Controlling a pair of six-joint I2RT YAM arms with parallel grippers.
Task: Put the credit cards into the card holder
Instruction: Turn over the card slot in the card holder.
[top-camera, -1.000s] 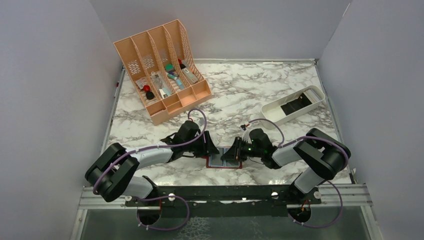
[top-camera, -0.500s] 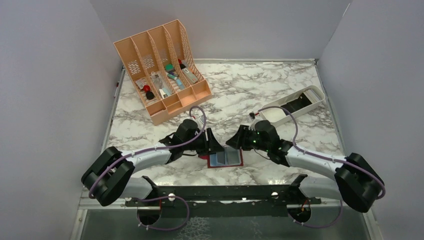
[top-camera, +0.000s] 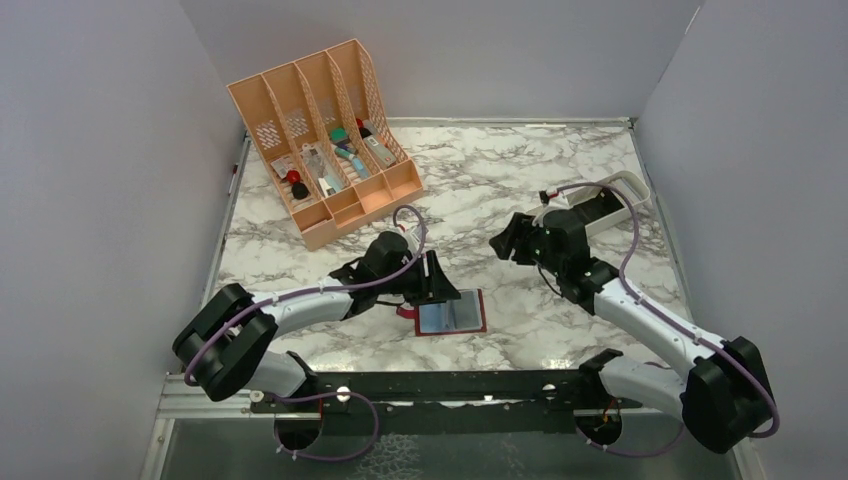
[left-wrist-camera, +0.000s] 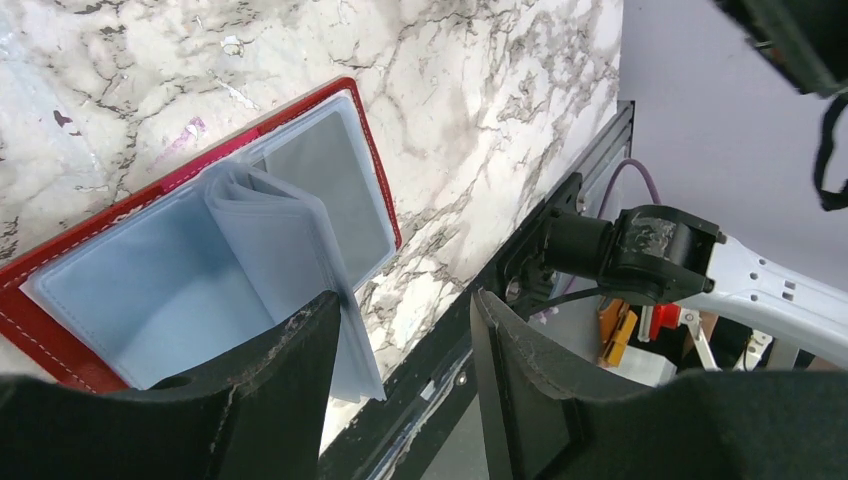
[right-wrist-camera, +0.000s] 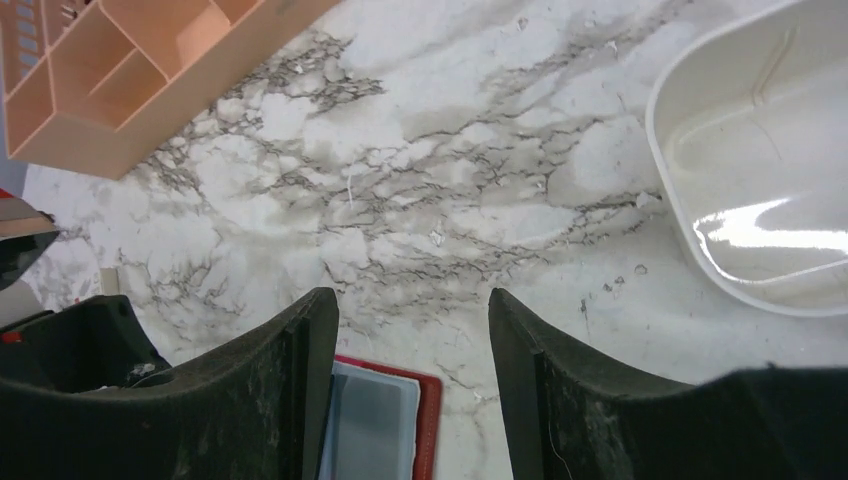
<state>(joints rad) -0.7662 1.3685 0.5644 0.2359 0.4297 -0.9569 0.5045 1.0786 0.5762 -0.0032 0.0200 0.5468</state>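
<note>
The card holder lies open on the marble near the front edge, with a red border and clear pockets. A grey credit card sits in its right-hand pocket. My left gripper hovers at its far left corner, open, and loose clear sleeves lie beside one finger. My right gripper is raised between the card holder and the white tray, open and empty. Below it shows a corner of the card holder. Something dark lies in the tray.
The white oblong tray stands at the back right, half hidden by the right arm; its near end looks bare. A peach slotted organizer holding small items stands at the back left. The black front rail runs along the table's edge.
My right gripper opened, left the card holder and moved back and right toward the tray. The grey card now lies in the open holder. My left gripper stayed at the holder.
</note>
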